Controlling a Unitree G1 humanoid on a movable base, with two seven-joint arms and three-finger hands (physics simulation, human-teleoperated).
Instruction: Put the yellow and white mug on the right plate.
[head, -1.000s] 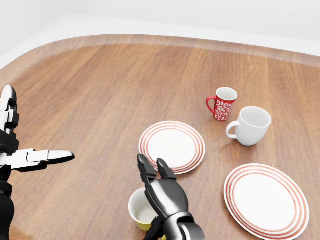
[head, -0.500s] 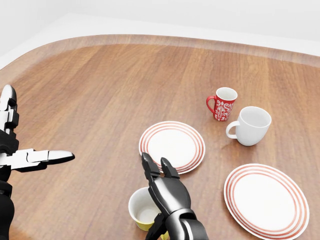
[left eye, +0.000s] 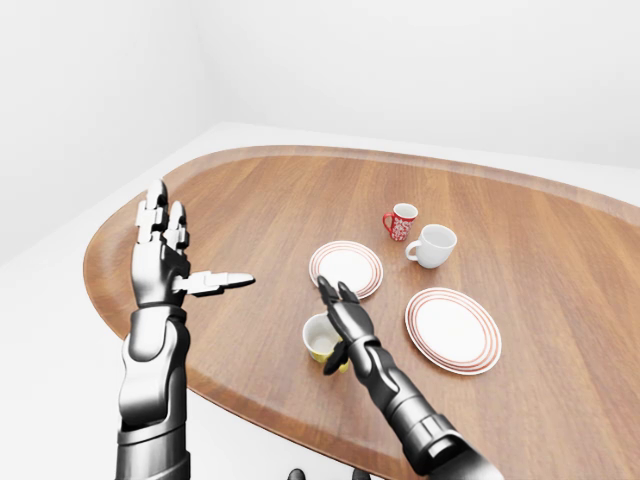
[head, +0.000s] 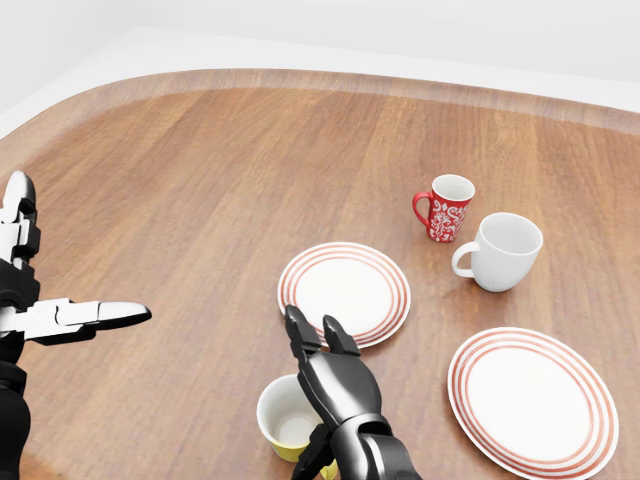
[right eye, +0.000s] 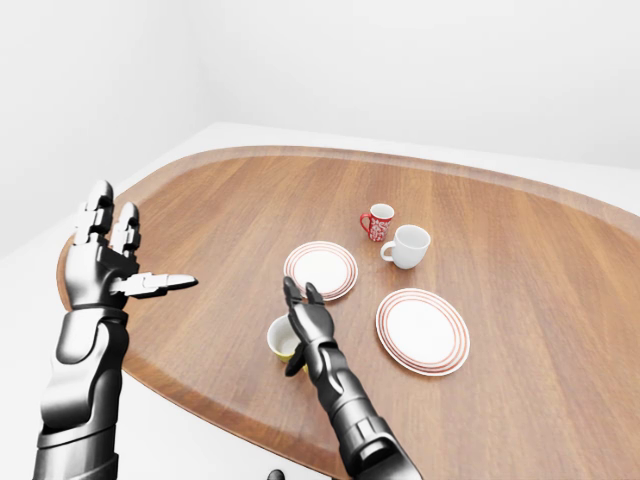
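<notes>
On the table (head: 200, 180), the right plate (head: 532, 400) sits near the near edge. Your right hand (head: 335, 375) is spread open beside the yellow and white mug (head: 283, 420) at that edge. Wrap its body squarely before lifting; keep your released left hand (left eye: 160, 262) clear.

Right hand (head: 325, 375) about as high in head view as 1 s ago, fingertips (head: 296, 330) no nearer bottom edge, yellow mug (head: 285, 418) rim about as covered. Left hand (head: 60, 315) barely shifted.
</notes>
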